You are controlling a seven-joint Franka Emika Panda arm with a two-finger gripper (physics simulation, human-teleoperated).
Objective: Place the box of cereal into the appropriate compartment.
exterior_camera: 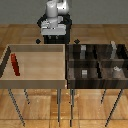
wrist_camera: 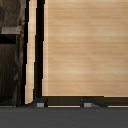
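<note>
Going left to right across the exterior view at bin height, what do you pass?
Box of cereal lying in the tan wooden bin → divided dark bin → small grey cube → tall pale-grey block in its far section.

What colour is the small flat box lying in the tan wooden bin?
Red; the small flat red box shows best in the exterior view.

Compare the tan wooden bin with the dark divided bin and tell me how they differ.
The tan wooden bin is light-coloured and one open space; the dark divided bin is dark brown and split into four sections. The tan bin holds the red box of cereal, near its wall at the exterior view's left; the dark bin holds pale-grey blocks, including a tall one. Both are square, open-topped, similar in size, and stand side by side on thin legs.
</note>
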